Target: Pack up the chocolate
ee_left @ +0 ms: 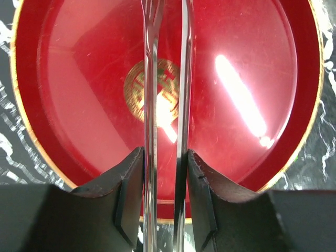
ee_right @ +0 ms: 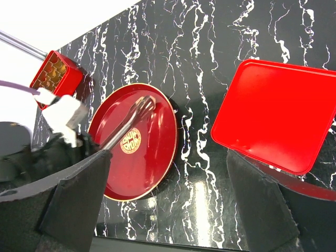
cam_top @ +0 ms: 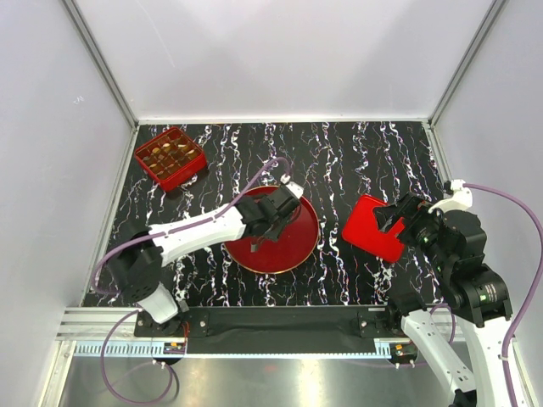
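Several brown and tan chocolate pieces (cam_top: 170, 156) sit in the compartments of a red square box (cam_top: 193, 163) at the table's far left; the box also shows in the right wrist view (ee_right: 59, 79). My left gripper (cam_top: 270, 222) hovers over the round red plate (cam_top: 297, 246) and is shut on metal tongs (ee_left: 152, 79), whose two arms reach over the plate's gold emblem (ee_left: 137, 86). No chocolate shows on the plate (ee_left: 247, 63). My right gripper (cam_top: 399, 222) is open and empty, beside a red square lid (cam_top: 373, 225).
The lid (ee_right: 278, 115) lies right of the plate (ee_right: 152, 152) on the black marbled table (ee_right: 199, 63). White walls enclose the table on three sides. The tongs (ee_right: 126, 123) slant across the plate in the right wrist view.
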### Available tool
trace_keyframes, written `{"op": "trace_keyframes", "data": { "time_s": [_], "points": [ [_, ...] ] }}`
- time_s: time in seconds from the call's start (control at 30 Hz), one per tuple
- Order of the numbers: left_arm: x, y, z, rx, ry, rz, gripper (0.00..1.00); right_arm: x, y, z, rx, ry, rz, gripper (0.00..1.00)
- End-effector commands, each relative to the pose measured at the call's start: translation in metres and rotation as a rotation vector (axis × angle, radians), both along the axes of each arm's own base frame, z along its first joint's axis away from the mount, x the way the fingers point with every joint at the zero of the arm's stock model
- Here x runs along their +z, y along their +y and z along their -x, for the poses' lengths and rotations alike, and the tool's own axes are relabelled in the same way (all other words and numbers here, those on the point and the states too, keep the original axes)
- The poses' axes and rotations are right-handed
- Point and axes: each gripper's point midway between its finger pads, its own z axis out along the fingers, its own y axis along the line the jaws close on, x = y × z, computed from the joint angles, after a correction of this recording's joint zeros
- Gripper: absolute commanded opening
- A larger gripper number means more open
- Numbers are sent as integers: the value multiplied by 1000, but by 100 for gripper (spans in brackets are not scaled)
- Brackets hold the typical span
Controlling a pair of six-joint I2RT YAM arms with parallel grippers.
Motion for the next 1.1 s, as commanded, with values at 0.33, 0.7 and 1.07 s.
{"op": "trace_keyframes", "data": {
  "time_s": [0.33, 0.7, 1.07],
  "points": [
    [105, 38, -1, 148, -133, 82, 36, 24, 0, 7, 0, -71, -40, 100],
    [152, 158, -84, 472, -198, 81, 36, 21, 7, 6, 27, -74, -62, 100],
    [131, 282, -140, 828, -146, 78, 35, 14, 17, -3, 71, -68, -75, 100]
  ]
}}
